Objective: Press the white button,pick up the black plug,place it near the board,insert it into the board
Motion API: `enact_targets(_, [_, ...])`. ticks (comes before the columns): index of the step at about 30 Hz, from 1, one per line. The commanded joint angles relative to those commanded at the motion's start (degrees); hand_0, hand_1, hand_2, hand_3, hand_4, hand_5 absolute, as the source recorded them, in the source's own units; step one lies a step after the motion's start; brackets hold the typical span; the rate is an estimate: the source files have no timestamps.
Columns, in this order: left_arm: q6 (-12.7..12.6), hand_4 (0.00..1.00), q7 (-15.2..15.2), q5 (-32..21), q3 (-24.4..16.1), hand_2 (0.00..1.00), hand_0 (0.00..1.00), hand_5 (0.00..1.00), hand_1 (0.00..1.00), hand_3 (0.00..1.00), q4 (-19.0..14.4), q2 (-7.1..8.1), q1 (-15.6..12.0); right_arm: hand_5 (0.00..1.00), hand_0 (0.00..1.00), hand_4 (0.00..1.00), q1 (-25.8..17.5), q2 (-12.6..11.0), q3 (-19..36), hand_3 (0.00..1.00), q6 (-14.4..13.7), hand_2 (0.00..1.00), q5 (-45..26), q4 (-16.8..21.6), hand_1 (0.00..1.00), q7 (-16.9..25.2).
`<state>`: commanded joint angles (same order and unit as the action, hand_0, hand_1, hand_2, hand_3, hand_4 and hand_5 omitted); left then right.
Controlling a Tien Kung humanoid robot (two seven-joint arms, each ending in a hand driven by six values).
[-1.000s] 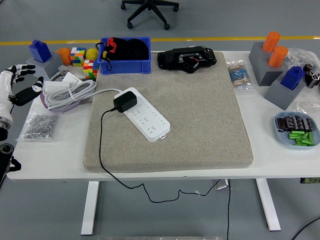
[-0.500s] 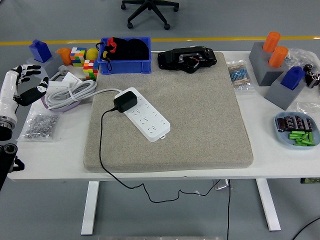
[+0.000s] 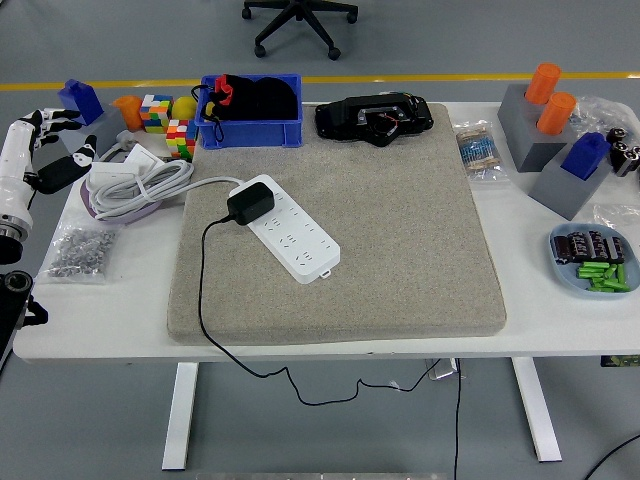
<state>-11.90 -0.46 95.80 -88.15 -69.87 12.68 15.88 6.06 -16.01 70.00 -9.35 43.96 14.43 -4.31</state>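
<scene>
Black plug [image 3: 249, 204] sits seated in the white power strip [image 3: 290, 229], at the strip's far-left end, with its black cord [image 3: 203, 290] running down over the grey mat [image 3: 340, 220] and off the near edge of the desk [image 3: 530, 335]. That is how the task sentence wants the plug to end up, but it is equally how it would lie if the button press and the pull-out were to come, so the scene fits both readings. The strip lies diagonally on the mat, its white cable [image 3: 150, 185] coiled to the left; a white button on it is too small to make out, though it would likely be near the plug end. The left hand [image 3: 40, 150] hovers at the desk's left edge, well apart from the strip, its black fingers [image 3: 30, 125] spread and holding nothing; the right hand is out of view. Whichever step is in hand, doing it well seems to call for reaching across the coiled cable and the bag of small screws [image 3: 78, 250] without snagging either, and coming at the strip from above. A press should go straight down with one fingertip, so the light strip does not slide on the mat. If the plug is to be gripped, the fingers should take its body by the sides, not the cord, and move along the line of the pins.
</scene>
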Motion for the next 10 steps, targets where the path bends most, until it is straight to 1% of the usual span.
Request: enact_targets(10, [0.13, 0.648, 0.08, -0.27, -0.31, 0.67, 0.75, 0.176, 0.796, 0.665, -0.45, 0.0, -0.68, 0.308, 0.644, 0.643, 0.65, 0.06, -0.81, 0.546, 0.04, 0.61, -0.35, 0.05, 0.58, -0.03])
